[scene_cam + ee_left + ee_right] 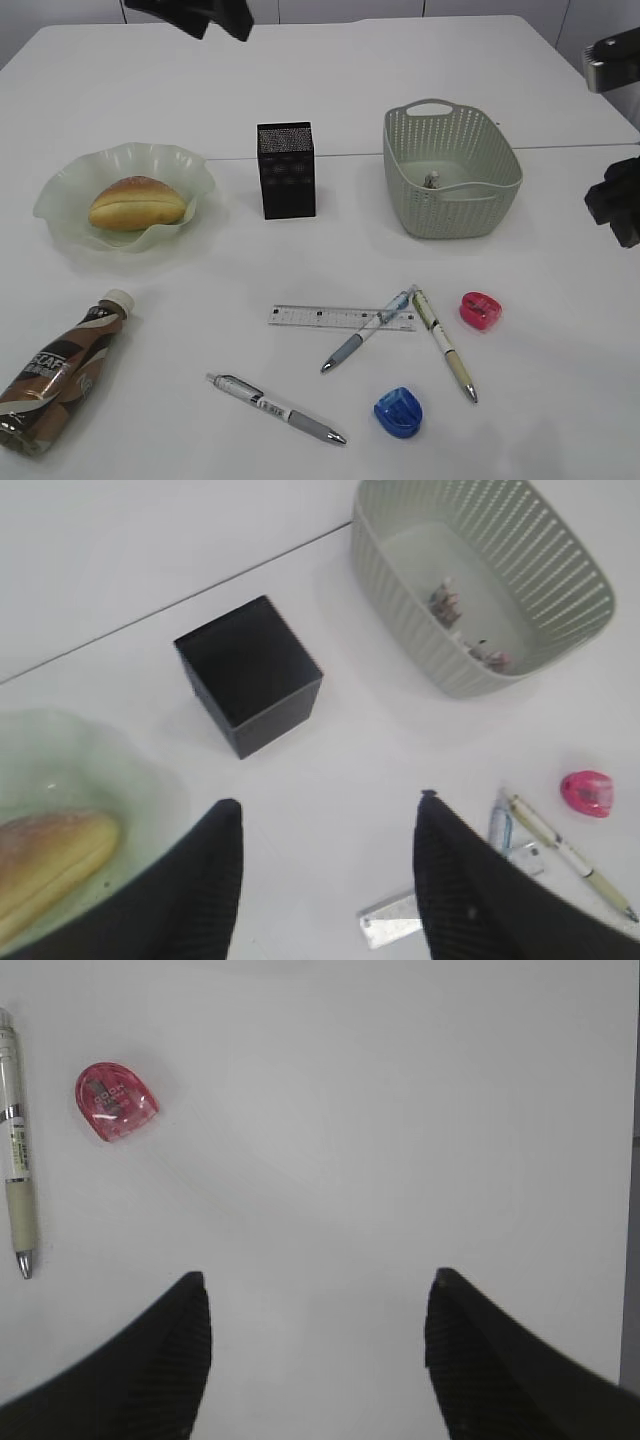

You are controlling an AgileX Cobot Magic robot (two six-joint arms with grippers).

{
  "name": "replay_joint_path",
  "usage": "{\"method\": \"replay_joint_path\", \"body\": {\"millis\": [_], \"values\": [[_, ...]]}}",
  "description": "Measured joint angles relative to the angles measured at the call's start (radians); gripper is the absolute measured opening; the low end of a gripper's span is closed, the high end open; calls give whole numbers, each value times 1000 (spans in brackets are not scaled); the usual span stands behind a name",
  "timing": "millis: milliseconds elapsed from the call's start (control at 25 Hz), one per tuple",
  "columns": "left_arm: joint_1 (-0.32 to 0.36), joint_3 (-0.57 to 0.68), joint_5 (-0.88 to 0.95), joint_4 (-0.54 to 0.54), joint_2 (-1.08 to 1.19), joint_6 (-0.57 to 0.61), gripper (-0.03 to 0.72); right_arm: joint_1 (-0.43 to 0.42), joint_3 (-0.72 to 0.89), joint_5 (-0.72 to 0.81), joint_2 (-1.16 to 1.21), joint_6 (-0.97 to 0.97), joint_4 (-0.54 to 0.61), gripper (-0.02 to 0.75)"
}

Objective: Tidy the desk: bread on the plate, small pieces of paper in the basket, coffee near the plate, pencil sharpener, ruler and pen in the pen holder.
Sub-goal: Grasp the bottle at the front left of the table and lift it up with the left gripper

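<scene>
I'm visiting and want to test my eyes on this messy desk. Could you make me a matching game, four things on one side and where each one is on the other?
Things:
1. bread
2. small pieces of paper
3. coffee
4. ruler

Places:
A. lying on its side on the desk, in front of the plate
B. flat on the desk with a pen across it
C. on the plate
D. inside the basket

Pairs: 1-C, 2-D, 3-A, 4-B
</scene>
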Motion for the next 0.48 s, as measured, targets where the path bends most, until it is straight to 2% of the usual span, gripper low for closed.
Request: {"method": "replay_joint_path", "body": {"millis": [240,480], "values": [[71,241,-4,38,-143,0,403,0,0,8,0,0,14,492],[123,545,-69,95,-315,0,403,0,0,10,0,0,72,491]]}}
